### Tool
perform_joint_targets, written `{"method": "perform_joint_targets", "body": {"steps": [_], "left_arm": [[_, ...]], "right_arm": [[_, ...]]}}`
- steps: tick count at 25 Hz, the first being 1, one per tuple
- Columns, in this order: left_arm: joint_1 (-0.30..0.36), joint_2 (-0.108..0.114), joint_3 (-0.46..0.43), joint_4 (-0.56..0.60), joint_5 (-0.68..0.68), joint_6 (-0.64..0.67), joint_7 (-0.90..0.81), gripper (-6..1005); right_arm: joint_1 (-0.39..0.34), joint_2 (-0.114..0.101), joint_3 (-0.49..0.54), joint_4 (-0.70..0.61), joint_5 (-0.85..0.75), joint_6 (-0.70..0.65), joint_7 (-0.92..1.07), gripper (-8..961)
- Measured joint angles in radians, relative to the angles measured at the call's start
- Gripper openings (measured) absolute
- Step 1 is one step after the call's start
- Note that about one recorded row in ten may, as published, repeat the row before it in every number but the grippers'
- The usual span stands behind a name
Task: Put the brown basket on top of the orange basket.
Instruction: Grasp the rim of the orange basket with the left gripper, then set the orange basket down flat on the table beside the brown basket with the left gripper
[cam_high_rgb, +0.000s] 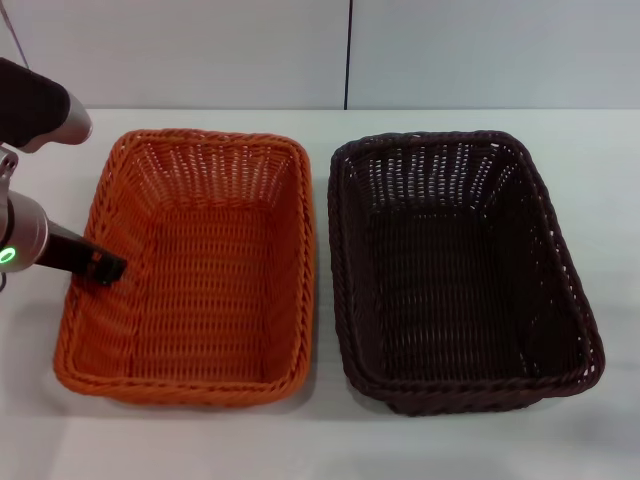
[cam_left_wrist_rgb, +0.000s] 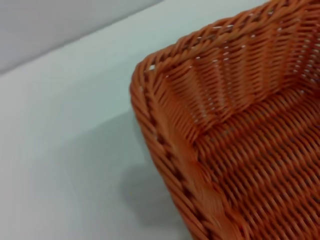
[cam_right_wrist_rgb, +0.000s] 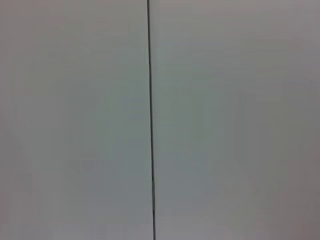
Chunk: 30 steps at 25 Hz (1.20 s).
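The orange basket (cam_high_rgb: 195, 265) sits on the left half of the white table, empty and upright. The brown basket (cam_high_rgb: 455, 270) sits beside it on the right, empty and upright, a narrow gap between them. My left gripper (cam_high_rgb: 103, 267) reaches in from the left and is at the orange basket's left rim, about halfway along it. The left wrist view shows a corner of the orange basket (cam_left_wrist_rgb: 230, 135) from close above. My right gripper is out of view; its wrist view shows only a pale wall.
The white table (cam_high_rgb: 320, 440) runs all around both baskets. A grey wall with a dark vertical seam (cam_high_rgb: 348, 55) stands behind the table; the seam also shows in the right wrist view (cam_right_wrist_rgb: 150, 120).
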Motion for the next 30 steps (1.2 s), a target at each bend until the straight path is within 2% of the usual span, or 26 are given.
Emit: {"method": "perform_joint_targets", "body": {"steps": [4, 11, 15, 19, 20, 21, 23, 24, 30], "left_arm": [[-0.004, 0.0, -0.017, -0.044, 0.001, -0.02, 0.129, 291], [-0.006, 0.002, -0.049, -0.122, 0.003, -0.043, 0.24, 285], [-0.035, 0.002, -0.097, -0.216, 0.007, -0.153, 0.399, 273], [-0.047, 0.002, -0.125, -0.252, -0.002, -0.199, 0.465, 254], [-0.067, 0.003, -0.193, -0.326, -0.049, -0.288, 0.616, 246], [-0.077, 0.004, -0.219, -0.344, -0.075, -0.323, 0.673, 238], [-0.077, 0.004, -0.219, -0.344, -0.075, -0.323, 0.673, 221], [-0.112, 0.006, -0.285, -0.361, -0.148, -0.414, 0.793, 213], [-0.139, 0.004, -0.29, -0.369, -0.182, -0.481, 0.899, 179]], "right_arm": [[0.001, -0.001, 0.0, -0.003, 0.0, 0.0, 0.0, 809], [-0.005, 0.0, -0.002, -0.013, 0.0, 0.008, 0.0, 810], [-0.005, 0.0, -0.002, -0.02, 0.0, 0.009, 0.0, 810], [-0.005, 0.0, -0.002, -0.028, 0.0, 0.009, 0.0, 810], [-0.007, 0.001, -0.002, -0.03, 0.0, 0.01, 0.0, 810], [-0.007, 0.001, -0.002, -0.03, 0.0, 0.01, 0.0, 810], [-0.008, 0.001, -0.002, -0.033, 0.0, 0.011, 0.0, 809], [-0.008, 0.002, -0.002, -0.035, 0.001, 0.012, 0.0, 809], [-0.009, 0.002, -0.002, -0.048, 0.001, 0.014, 0.0, 809]]}}
